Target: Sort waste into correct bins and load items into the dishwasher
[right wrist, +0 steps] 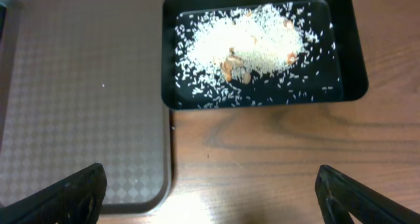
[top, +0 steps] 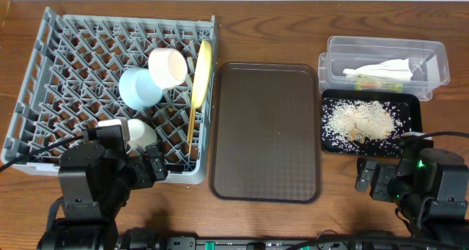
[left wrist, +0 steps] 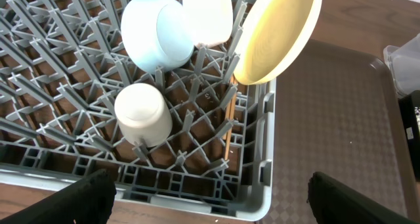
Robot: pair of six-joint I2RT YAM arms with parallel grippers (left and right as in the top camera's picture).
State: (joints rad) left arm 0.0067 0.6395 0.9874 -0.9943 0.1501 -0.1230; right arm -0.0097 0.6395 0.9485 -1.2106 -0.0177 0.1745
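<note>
Wooden surface [top: 293,30], contents as laid out:

- Grey dish rack [top: 132,30], far left. It holds:
  - Yellow plate [top: 202,72], on edge against the right wall.
  - Light blue bowl [top: 139,89], tipped on its side among the pegs.
  - White bowl [top: 168,65], just beyond the blue one and touching it, mouth facing left.
  - Small white cup [top: 141,133], upside down, in the near part of the rack.
  - Wooden chopsticks [top: 192,125], standing close together below the plate along the right wall.
- Brown serving tray [top: 266,131], centre, just beside the rack.
- Clear plastic tub [top: 432,63], far right. It holds:
  - Crumpled white napkin [top: 385,68].
  - Green-and-yellow sachet wrapper [top: 374,81], lying against the napkin.
- Black tray [top: 414,107], directly nearer than the tub. It holds:
  - White rice scraps [top: 363,122], heaped in the middle and scattered outward.
- Left fingers [left wrist: 72,201], spread wide with nothing between them, above the rack's near right corner.
- Right fingers [right wrist: 59,194], spread wide and holding nothing, above the bare surface near the black tray.
</note>
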